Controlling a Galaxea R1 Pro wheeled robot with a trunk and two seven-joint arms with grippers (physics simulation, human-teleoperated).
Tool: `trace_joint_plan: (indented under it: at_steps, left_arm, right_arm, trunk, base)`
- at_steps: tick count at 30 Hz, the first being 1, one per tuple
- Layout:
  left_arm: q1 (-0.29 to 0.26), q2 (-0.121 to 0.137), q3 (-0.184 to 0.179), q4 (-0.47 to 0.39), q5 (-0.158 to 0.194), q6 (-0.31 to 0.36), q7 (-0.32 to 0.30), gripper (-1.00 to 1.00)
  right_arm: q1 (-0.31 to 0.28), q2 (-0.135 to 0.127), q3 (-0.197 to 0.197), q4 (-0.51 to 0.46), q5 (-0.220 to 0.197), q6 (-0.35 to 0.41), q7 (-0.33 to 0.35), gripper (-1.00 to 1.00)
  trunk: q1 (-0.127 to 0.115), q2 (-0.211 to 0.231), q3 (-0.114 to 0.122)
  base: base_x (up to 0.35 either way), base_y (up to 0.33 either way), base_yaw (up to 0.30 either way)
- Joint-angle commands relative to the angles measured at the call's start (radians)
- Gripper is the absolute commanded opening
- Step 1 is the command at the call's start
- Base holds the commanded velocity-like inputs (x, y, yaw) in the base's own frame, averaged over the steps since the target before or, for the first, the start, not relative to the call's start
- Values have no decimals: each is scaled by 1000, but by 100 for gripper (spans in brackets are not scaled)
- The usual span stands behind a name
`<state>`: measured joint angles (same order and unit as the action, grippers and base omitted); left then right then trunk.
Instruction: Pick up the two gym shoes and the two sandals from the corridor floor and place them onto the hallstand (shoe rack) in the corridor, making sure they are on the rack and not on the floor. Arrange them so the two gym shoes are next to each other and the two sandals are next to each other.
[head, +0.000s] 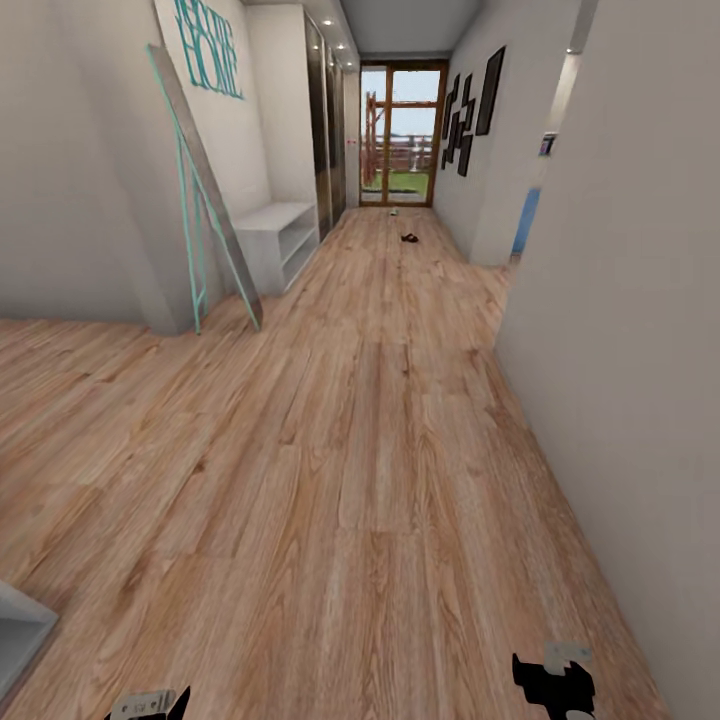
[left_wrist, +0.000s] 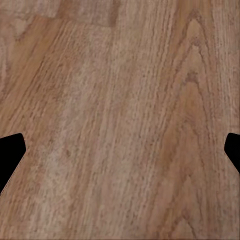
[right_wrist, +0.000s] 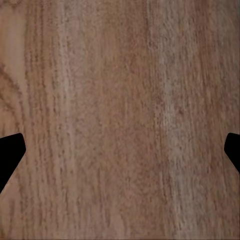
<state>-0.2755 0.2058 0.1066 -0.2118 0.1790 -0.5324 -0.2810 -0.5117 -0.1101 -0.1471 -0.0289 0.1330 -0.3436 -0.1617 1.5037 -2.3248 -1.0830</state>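
The corridor floor (head: 370, 430) of light brown planks runs ahead of me. The light grey hallstand (head: 280, 238) stands against the left wall, far up the corridor, and its low bench shows. A small dark thing (head: 408, 238), perhaps a sandal, lies on the floor far ahead. Beyond it is a small pale speck (head: 395, 211), too small to name. My left gripper (head: 150, 703) and right gripper (head: 553, 685) hang low over bare planks. In the wrist views, the left gripper (left_wrist: 120, 150) and right gripper (right_wrist: 120, 150) are open with nothing between the fingers.
A teal-framed mirror (head: 205, 200) leans on the left wall before the hallstand. A tall wardrobe (head: 322, 120) follows it, and a glass door (head: 403, 135) closes the far end. The right wall (head: 640, 350) runs close beside me. A grey corner (head: 20, 630) juts in at bottom left.
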Motion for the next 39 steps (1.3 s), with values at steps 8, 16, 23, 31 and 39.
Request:
trace_joint_plan:
  at_steps: [8, 16, 23, 31, 39]
  left_arm:
    - [-1, -2, 4, 4, 9, 0, -10, 100]
    - [-1, -11, 4, 4, 10, -1, -10, 100]
    - [-1, -15, 4, 5, 10, -1, -10, 100]
    - [-1, -16, 4, 5, 10, -1, -10, 100]
    - [-1, -17, 5, 5, 10, -1, -10, 100]
  right_arm:
    - [-1, 0, -9, 1, 10, -3, -4, 100]
    - [-1, 2, -8, 1, 10, -3, -5, 100]
    - [-1, 9, -8, 3, 10, -3, -6, 100]
    - [1, 10, -8, 1, 9, -3, -7, 100]
    - [1, 10, -8, 1, 9, -3, -7, 100]
  trunk:
    - [0, 0, -1]
    - [0, 0, -1]
    - [0, 0, -1]
    - [0, 0, -1]
    - [0, 0, -1]
  base:
    - [339, 0, 0]
    - [339, 0, 0]
    - [339, 0, 0]
    - [339, 0, 0]
    - [339, 0, 0]
